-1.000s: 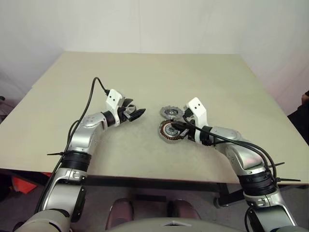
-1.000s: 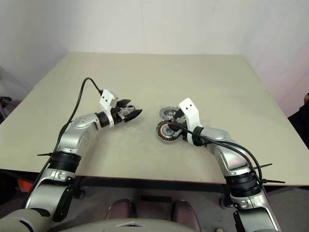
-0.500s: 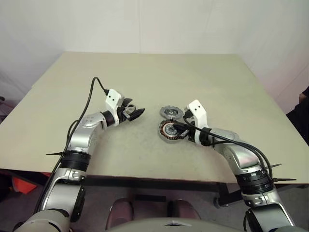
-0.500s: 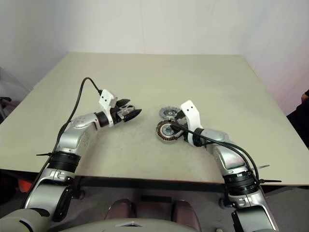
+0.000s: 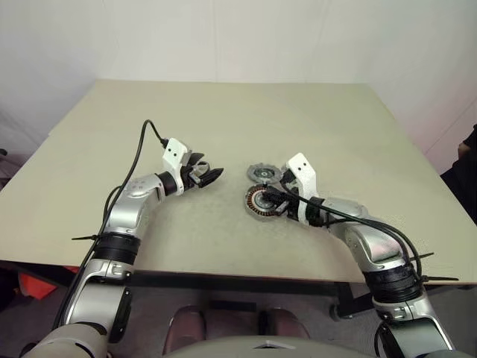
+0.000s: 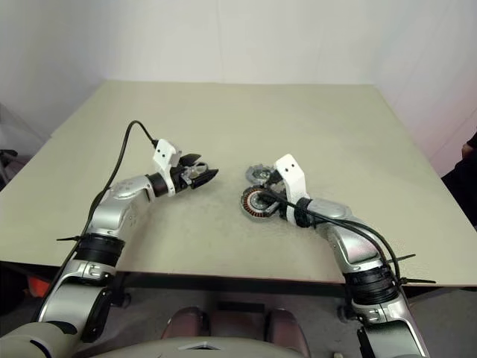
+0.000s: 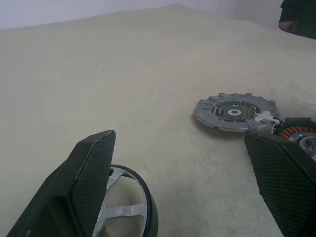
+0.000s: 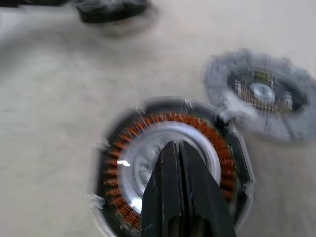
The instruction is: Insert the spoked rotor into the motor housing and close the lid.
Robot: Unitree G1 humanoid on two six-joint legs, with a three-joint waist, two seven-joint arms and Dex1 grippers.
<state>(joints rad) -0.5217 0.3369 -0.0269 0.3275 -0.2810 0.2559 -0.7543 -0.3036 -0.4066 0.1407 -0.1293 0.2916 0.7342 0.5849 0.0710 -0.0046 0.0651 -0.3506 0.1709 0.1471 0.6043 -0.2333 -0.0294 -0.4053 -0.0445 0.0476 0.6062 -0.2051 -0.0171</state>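
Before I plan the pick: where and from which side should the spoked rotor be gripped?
Likely by its black rim, from the left gripper's side: the spoked rotor shows between that gripper's fingers. Set the jaws on opposite edges; the motor housing sits well away from it.

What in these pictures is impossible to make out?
- Black-rimmed spoked ring: left wrist view, cut by the picture's edge and covered by a finger of the left gripper; whether it is held is unclear.
- Motor housing: right wrist view, blurred; the shut right gripper covers its hub, contact unclear.
- Lid: centre details too small in the eye views.
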